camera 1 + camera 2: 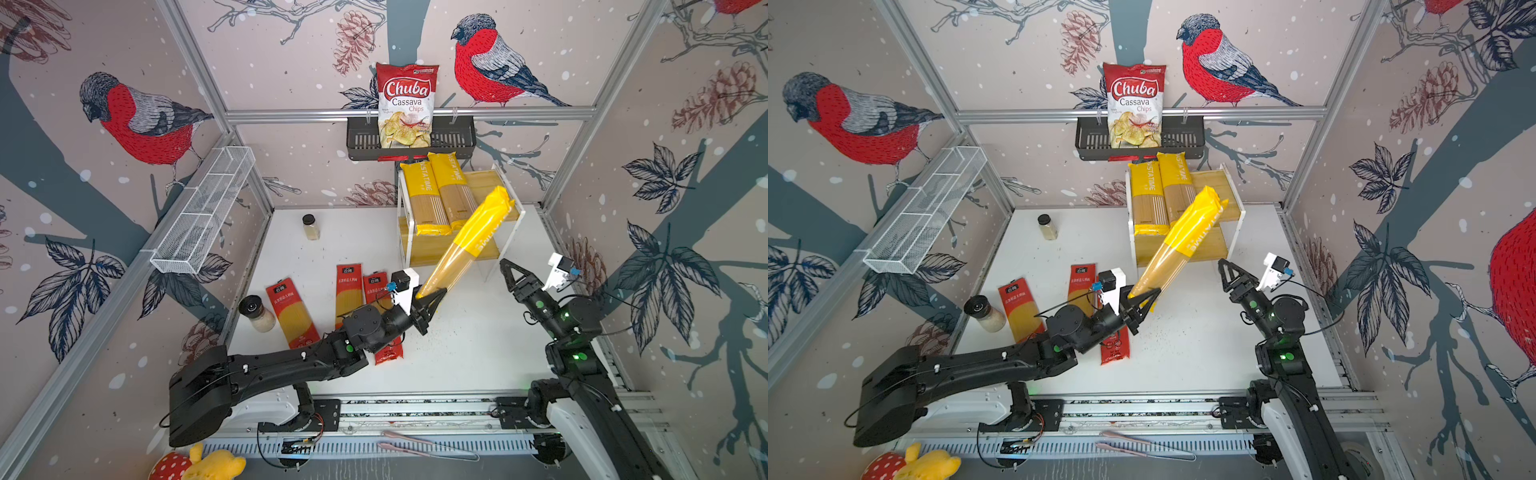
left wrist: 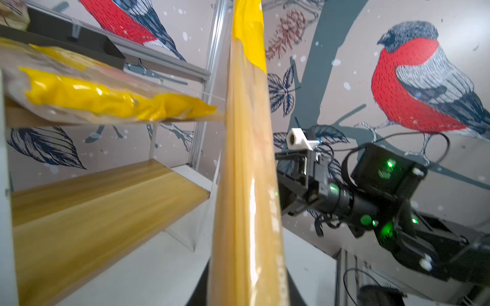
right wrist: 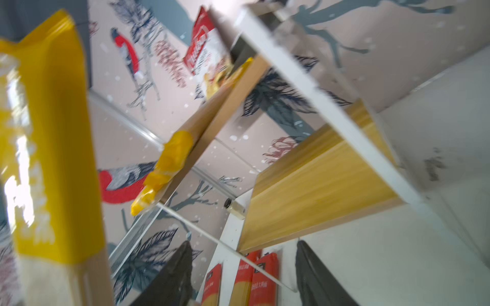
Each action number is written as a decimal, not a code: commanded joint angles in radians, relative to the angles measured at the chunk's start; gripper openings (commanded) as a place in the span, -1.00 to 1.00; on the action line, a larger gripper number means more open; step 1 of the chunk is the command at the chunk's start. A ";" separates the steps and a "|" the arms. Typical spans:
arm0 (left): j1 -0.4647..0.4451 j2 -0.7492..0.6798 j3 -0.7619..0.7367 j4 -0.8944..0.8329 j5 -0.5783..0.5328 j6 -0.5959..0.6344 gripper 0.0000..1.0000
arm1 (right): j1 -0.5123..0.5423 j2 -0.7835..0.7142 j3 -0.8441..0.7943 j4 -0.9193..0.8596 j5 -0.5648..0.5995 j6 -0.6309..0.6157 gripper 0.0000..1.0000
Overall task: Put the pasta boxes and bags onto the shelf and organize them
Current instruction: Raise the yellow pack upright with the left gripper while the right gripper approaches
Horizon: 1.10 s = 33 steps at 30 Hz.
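My left gripper (image 1: 430,299) (image 1: 1144,297) (image 2: 246,278) is shut on the lower end of a yellow pasta pack (image 1: 465,245) (image 1: 1183,241) (image 2: 246,185). The pack slants up, its top end over the shelf (image 1: 486,183) (image 1: 1212,183). Two yellow packs (image 1: 424,199) (image 1: 453,187) lie side by side on the upper board. Three red packs (image 1: 291,311) (image 1: 348,291) (image 1: 376,286) lie flat on the table, the right one partly under my left arm. My right gripper (image 1: 515,268) (image 1: 1231,268) (image 3: 244,254) hangs open and empty, right of the shelf's lower board (image 3: 318,180).
A Chuba chips bag (image 1: 405,104) stands in a black wall basket (image 1: 453,141) above the shelf. A white mesh basket (image 1: 208,208) hangs on the left wall. A spice jar (image 1: 311,226) and a grinder (image 1: 257,312) are on the table's left.
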 commanded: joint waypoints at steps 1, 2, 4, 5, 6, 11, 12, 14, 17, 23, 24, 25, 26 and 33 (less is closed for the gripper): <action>0.007 0.008 0.031 0.281 0.047 -0.059 -1.00 | 0.055 0.016 0.008 0.168 -0.025 -0.074 0.28; 0.012 0.013 0.033 0.295 0.060 -0.078 -1.00 | 0.062 0.022 0.010 0.190 -0.043 -0.072 0.30; 0.020 0.028 0.034 0.319 0.087 -0.116 -1.00 | 0.066 0.044 0.012 0.257 -0.103 -0.050 0.36; 0.019 0.035 0.033 0.324 0.094 -0.129 -1.00 | 0.065 0.058 0.013 0.294 -0.133 -0.035 0.38; 0.021 0.042 0.031 0.331 0.104 -0.141 -1.00 | 0.067 0.079 0.013 0.343 -0.168 -0.013 0.40; 0.021 0.081 0.010 0.416 0.119 -0.201 -1.00 | 0.089 0.189 0.048 0.539 -0.286 0.071 0.47; 0.021 0.087 0.006 0.434 0.119 -0.210 -1.00 | 0.102 0.206 0.060 0.559 -0.299 0.074 0.48; 0.021 0.097 0.006 0.459 0.124 -0.223 -1.00 | 0.123 0.232 0.083 0.571 -0.308 0.061 0.51; 0.021 0.118 0.014 0.482 0.145 -0.239 -1.00 | 0.149 0.258 0.103 0.593 -0.314 0.051 0.52; 0.021 0.154 0.014 0.522 0.172 -0.266 -1.00 | 0.159 0.314 0.137 0.633 -0.328 0.056 0.49; 0.021 0.161 0.014 0.531 0.182 -0.271 -1.00 | 0.159 0.324 0.142 0.645 -0.332 0.063 0.47; 0.021 0.168 0.014 0.539 0.190 -0.279 -1.00 | 0.158 0.336 0.146 0.664 -0.340 0.073 0.45; 0.021 0.176 0.013 0.548 0.196 -0.284 -1.00 | 0.159 0.345 0.150 0.683 -0.346 0.084 0.42; 0.023 0.224 -0.004 0.611 0.213 -0.320 -0.91 | 0.159 0.378 0.162 0.760 -0.369 0.126 -0.15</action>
